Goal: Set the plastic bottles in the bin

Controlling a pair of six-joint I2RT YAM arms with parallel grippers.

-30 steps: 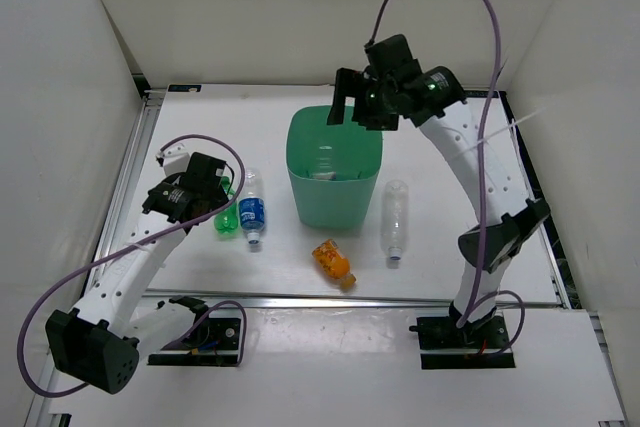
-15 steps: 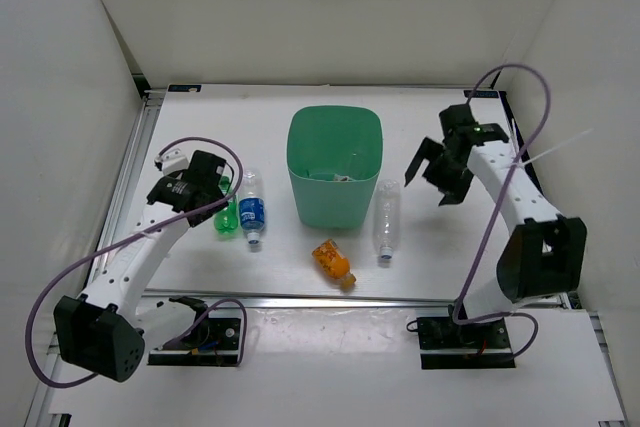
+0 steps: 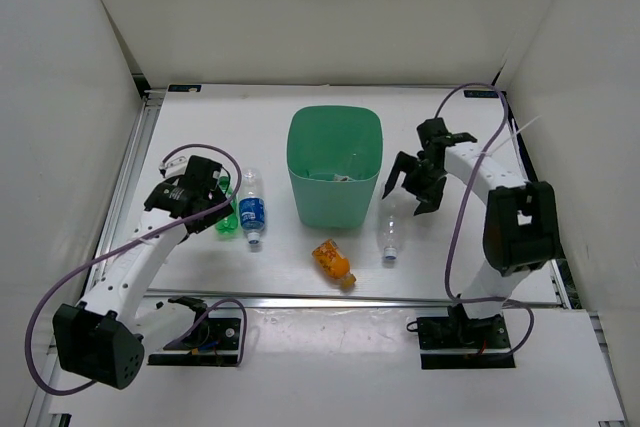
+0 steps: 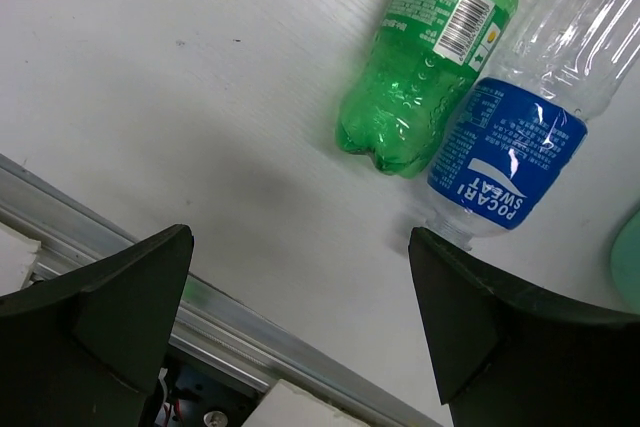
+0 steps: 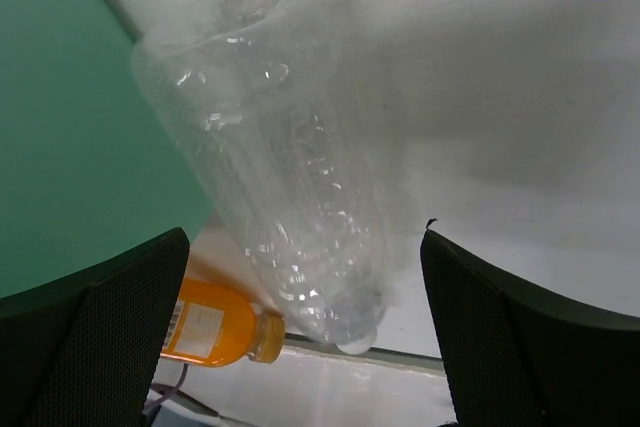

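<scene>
Nearest, the orange bottle lies on the table. Just beyond, the right gripper, jaws spread and empty, straddles the clear bottle beside the right wall of the bin, apparently aligned for a grasp. At left, the left gripper, likewise released, hovers near the green bottle and blue-labelled bottle. The bin stands farthest, central.

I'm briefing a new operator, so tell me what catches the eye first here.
The tall mint-green bin stands in the middle, dwarfing four bottles lying around it: a green bottle and a blue-labelled bottle side by side to its left, an orange bottle in front, a clear bottle at its right. The open right gripper hovers over the clear bottle, the open left gripper beside the left-hand pair.
</scene>
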